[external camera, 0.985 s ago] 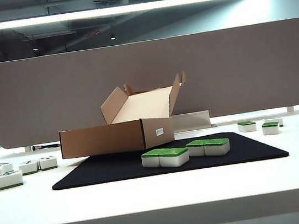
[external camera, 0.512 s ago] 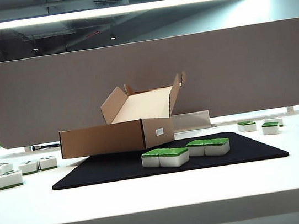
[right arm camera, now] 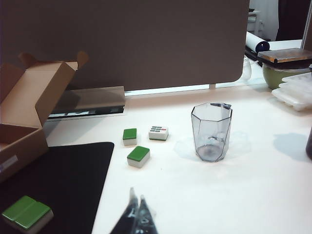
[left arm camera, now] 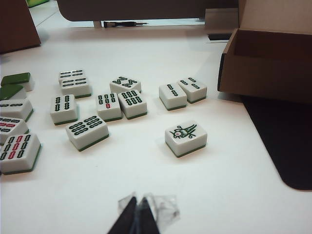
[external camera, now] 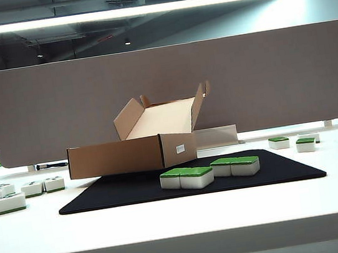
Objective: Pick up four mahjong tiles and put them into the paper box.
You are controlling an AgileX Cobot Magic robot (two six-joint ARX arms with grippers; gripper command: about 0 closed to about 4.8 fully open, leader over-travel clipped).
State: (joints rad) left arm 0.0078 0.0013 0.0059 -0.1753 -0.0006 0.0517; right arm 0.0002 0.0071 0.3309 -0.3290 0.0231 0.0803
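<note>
From the exterior camera, the paper box [external camera: 133, 155] sits on the far left part of a black mat [external camera: 276, 171], its flap lid standing open and its white label facing the near right. Four mahjong tiles [external camera: 210, 171] with green tops lie on the mat just in front of the box's right corner — two touching pairs, side by side, near each other. More green-topped tiles [external camera: 305, 144] rest off the mat to the right on the white bench [external camera: 170, 227], and white-faced tiles [external camera: 8, 202] cluster at far left. No arm shows here.

Over to the left wrist camera: the left claw [left arm camera: 137, 218] hangs low above the bare bench, its fingertips pressed together, pinching nothing. Ahead of it lies a scatter of face-up tiles with printed marks [left arm camera: 185, 138], and beyond them the box's brown side wall [left arm camera: 265, 68] with the mat's dark edge [left arm camera: 287, 141] beside it.

Now the right wrist camera — the right claw [right arm camera: 136, 214] is also closed to a point, empty, poised over the bench just beside the mat [right arm camera: 58, 180]. One green-topped pair [right arm camera: 27, 213] sits on the mat near it; two single green tiles [right arm camera: 138, 156] and one face-up tile [right arm camera: 158, 132] lie off the mat, with a clear faceted cup [right arm camera: 211, 131] further along. The open box [right arm camera: 24, 112] stands at the mat's far side.
</note>
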